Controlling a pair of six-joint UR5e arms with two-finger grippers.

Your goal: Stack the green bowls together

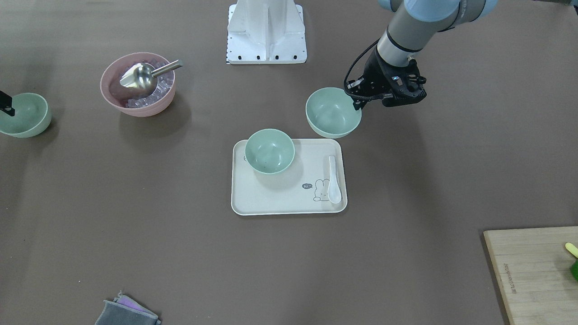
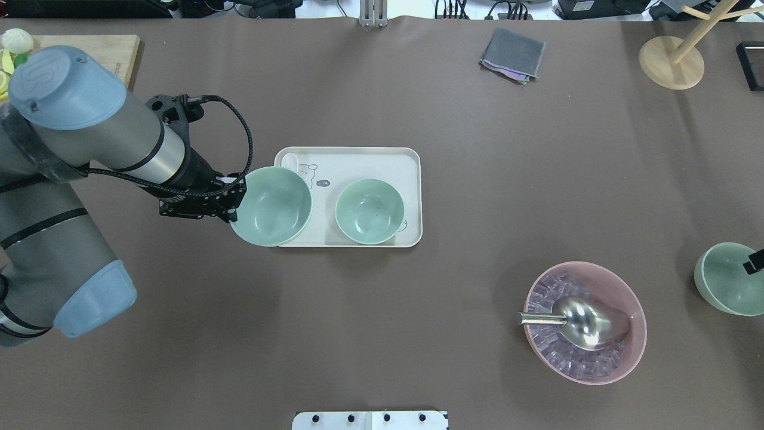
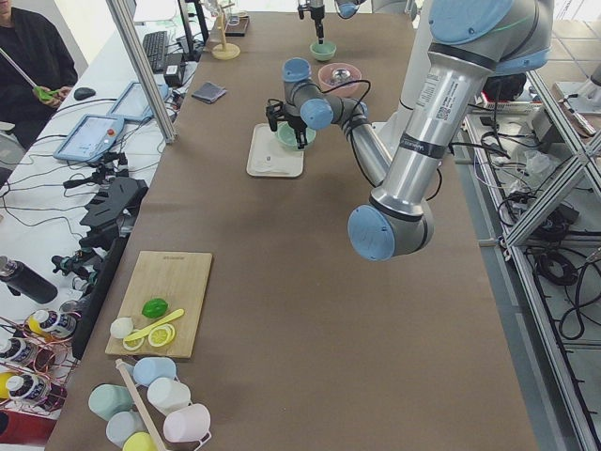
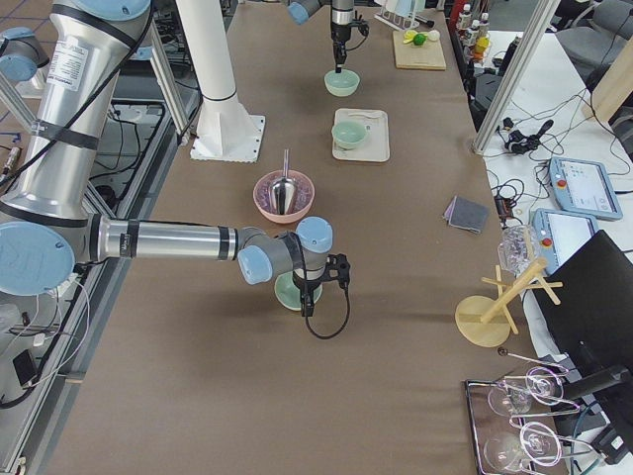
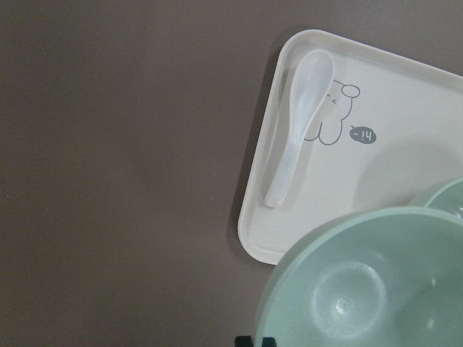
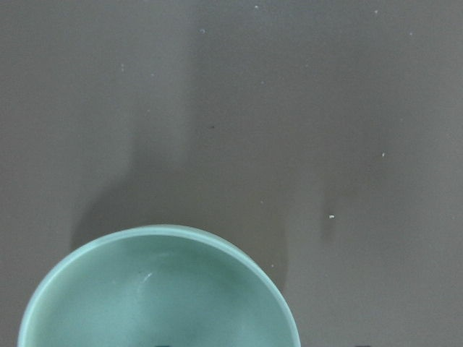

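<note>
the left gripper [image 2: 237, 202] has its jaws pinched shut on the rim of the first green bowl [image 2: 271, 206], one finger inside the rim and one outside. the bowl hangs upright in the air over the end of the cream tray [image 2: 358, 156] nearest the left arm. it hides most of the white spoon [image 1: 334, 180] in the overhead view. in the left wrist view the spoon lies along that end of the tray, beside a printed rabbit.

the second green bowl [image 2: 369, 212] stands upright in the tray, toward its other end and nearer the robot's side. it is close to the held bowl but not under it, so the two are not nested.

the third green bowl [image 2: 722, 280] stands on the brown counter [image 2: 477, 179] well off to the robot's right, past the pink bowl [image 2: 640, 301]. the pink bowl holds clear cubes and a metal scoop [image 2: 588, 322]. the right gripper [image 2: 754, 261] is at that bowl's rim, with one finger [image 1: 6, 104] down inside it. in the right wrist view two dark tips at the bottom edge sit wide apart, one within the bowl and one outside, so the jaws look spread.
</note>
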